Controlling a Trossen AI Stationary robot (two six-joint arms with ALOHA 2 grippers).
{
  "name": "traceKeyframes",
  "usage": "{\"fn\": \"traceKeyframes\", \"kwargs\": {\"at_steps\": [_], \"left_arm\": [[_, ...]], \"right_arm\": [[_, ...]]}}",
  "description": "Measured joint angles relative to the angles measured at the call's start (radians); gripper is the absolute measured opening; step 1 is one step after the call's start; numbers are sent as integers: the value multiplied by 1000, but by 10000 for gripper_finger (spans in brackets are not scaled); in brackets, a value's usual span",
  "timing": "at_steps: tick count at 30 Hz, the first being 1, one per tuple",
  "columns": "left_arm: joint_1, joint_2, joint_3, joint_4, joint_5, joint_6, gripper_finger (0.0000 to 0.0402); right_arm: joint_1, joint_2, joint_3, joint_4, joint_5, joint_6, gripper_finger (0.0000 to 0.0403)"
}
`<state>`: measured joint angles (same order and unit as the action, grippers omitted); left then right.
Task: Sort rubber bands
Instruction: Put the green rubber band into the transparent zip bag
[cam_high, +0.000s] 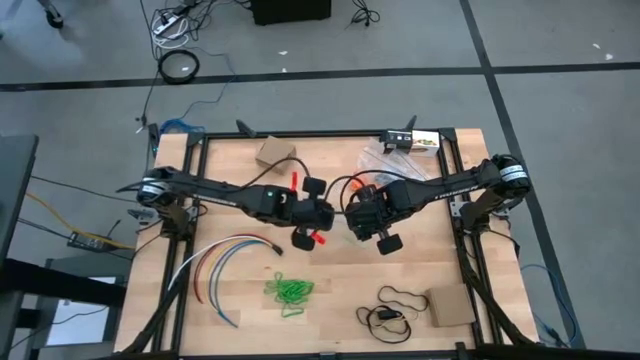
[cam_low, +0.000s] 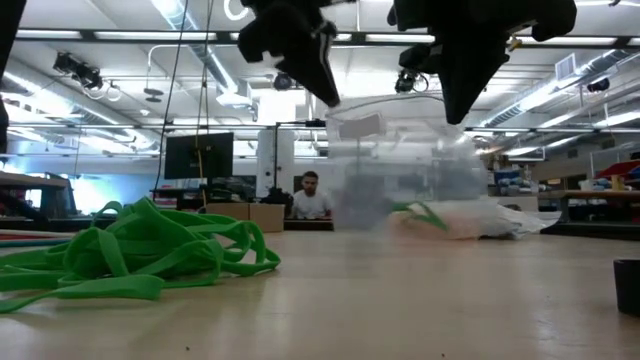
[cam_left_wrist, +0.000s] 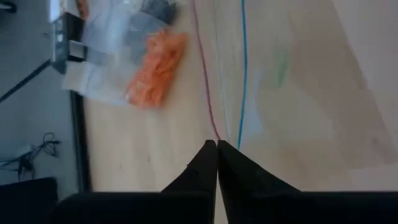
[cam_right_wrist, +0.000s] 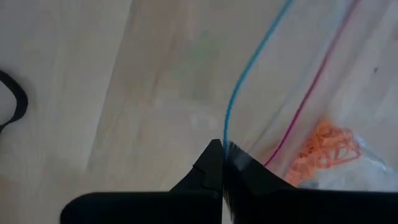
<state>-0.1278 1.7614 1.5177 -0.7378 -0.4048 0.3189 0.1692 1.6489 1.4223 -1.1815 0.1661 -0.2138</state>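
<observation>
A clear zip bag (cam_low: 400, 160) hangs between my two grippers above the middle of the table. My left gripper (cam_high: 322, 213) and my right gripper (cam_high: 358, 218) stand close together, both shut on its top edge. A bit of green (cam_low: 425, 212) shows near the bag's lower end; whether it is inside, I cannot tell. A heap of green rubber bands (cam_high: 288, 290) lies near the front edge, and dark ones (cam_high: 388, 320) lie to its right. Orange rubber bands (cam_left_wrist: 158, 68) lie in crumpled clear plastic at the far right. My left gripper pinches the bag's top edge at its pink zip strip (cam_left_wrist: 213, 132) between its two shut fingers, slanting down from the table's left. The bag hangs below. My right gripper pinches the bag's top edge at its blue zip strip (cam_right_wrist: 226, 134) between its two shut fingers, coming steeply from above. The bag hangs below the fingers.
Long coloured cables (cam_high: 225, 265) curve at the front left. Cardboard pieces lie at the far left (cam_high: 272, 152) and the front right (cam_high: 450, 305). A thin black cord loop (cam_high: 400, 296) lies by the dark bands. A person (cam_low: 312, 195) sits beyond the table.
</observation>
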Motion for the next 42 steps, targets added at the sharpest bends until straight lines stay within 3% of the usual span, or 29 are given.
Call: {"fn": "traceKeyframes", "kwargs": {"at_steps": [6,10,18,23,27,32,42], "left_arm": [[-12,-105,-11,-145,-19,-111,20],[-61,-221,-158,-134,-20,-206,12],[-193,-454,-597,165,-31,-401,6],[-236,-469,-768,389,-28,-622,6],[-245,-458,-870,443,-28,-710,6],[-244,-458,-940,496,-29,-800,6],[-244,-458,-948,548,-29,-794,6]], "right_arm": [[0,0,0,-21,-2,-7,0],[0,0,0,-34,-1,-19,0],[-4,0,0,-34,-1,-43,0],[-6,0,0,-32,-1,-28,0],[-6,0,-1,-32,-1,-15,0],[-6,0,-1,-30,-2,-1,0],[-6,0,-1,-33,-6,10,0]]}}
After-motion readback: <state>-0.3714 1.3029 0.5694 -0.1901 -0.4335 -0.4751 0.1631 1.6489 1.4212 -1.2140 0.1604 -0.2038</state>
